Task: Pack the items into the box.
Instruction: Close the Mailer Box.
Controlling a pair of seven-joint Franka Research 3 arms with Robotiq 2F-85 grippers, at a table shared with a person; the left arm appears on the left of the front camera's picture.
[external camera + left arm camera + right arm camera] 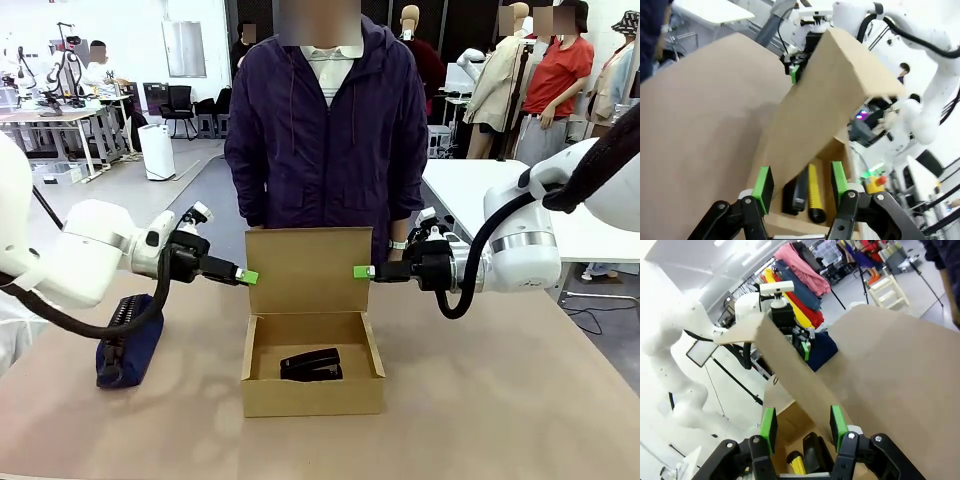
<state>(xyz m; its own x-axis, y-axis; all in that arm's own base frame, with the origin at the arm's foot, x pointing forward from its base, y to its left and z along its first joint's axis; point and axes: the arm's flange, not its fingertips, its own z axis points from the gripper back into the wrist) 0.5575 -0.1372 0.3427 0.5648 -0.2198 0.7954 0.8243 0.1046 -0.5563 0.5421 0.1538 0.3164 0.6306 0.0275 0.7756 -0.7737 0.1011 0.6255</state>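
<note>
The brown cardboard box sits open mid-table with its flap lid standing upright. The black stapler lies inside it. In the left wrist view the stapler lies beside the yellow-and-black utility knife on the box floor. My left gripper is at the lid's left edge and my right gripper at its right edge. Both are open, and each wrist view shows the lid's edge between the spread green pads. The right wrist view shows the stapler and knife below.
A navy zippered pouch lies on the table to the box's left, under my left arm. A person in a purple jacket stands close behind the box at the far edge. Bare tabletop lies right of the box and in front of it.
</note>
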